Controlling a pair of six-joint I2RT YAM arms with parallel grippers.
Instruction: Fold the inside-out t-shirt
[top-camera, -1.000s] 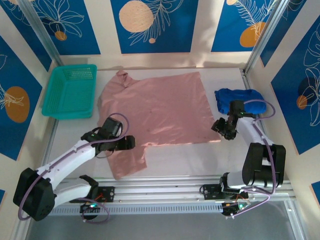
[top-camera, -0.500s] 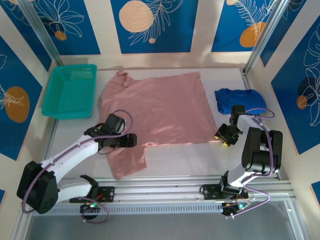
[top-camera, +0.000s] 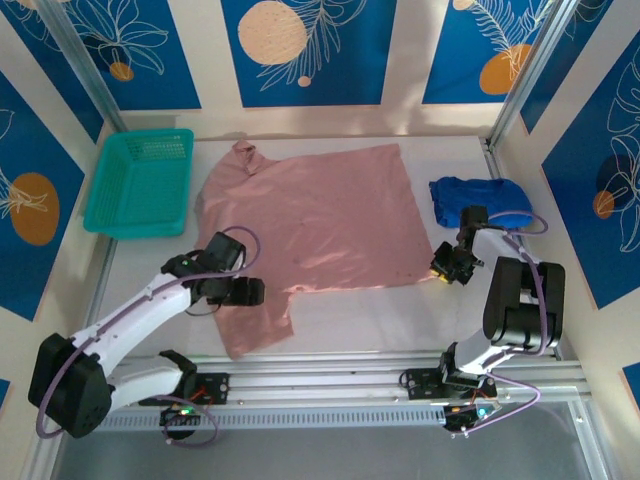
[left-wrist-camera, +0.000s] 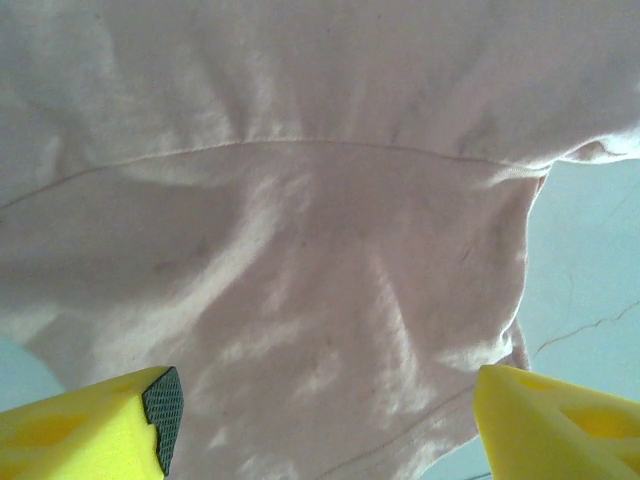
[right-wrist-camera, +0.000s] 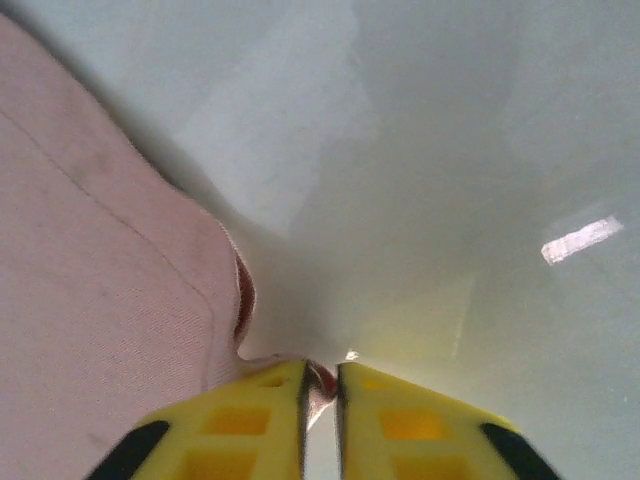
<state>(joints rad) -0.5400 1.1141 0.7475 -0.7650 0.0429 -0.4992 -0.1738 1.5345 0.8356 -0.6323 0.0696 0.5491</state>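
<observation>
The salmon-pink inside-out t-shirt (top-camera: 320, 220) lies spread flat across the middle of the table, one sleeve toward the near left. My left gripper (top-camera: 250, 292) hovers over that near-left sleeve (left-wrist-camera: 330, 300), its yellow fingers (left-wrist-camera: 100, 420) wide open with cloth beneath them. My right gripper (top-camera: 442, 268) sits at the shirt's near-right corner. In the right wrist view its fingers (right-wrist-camera: 250, 420) are shut on the hem corner (right-wrist-camera: 322, 380), a small fold of cloth pinched between them.
A teal basket (top-camera: 140, 182) stands at the far left. A royal-blue garment (top-camera: 480, 198) is bunched at the far right, just behind my right arm. Bare white table (top-camera: 370, 315) runs along the near edge.
My right gripper dropped to the shirt's near-right corner and closed on its hem. My left gripper shifted slightly toward the near side over the sleeve.
</observation>
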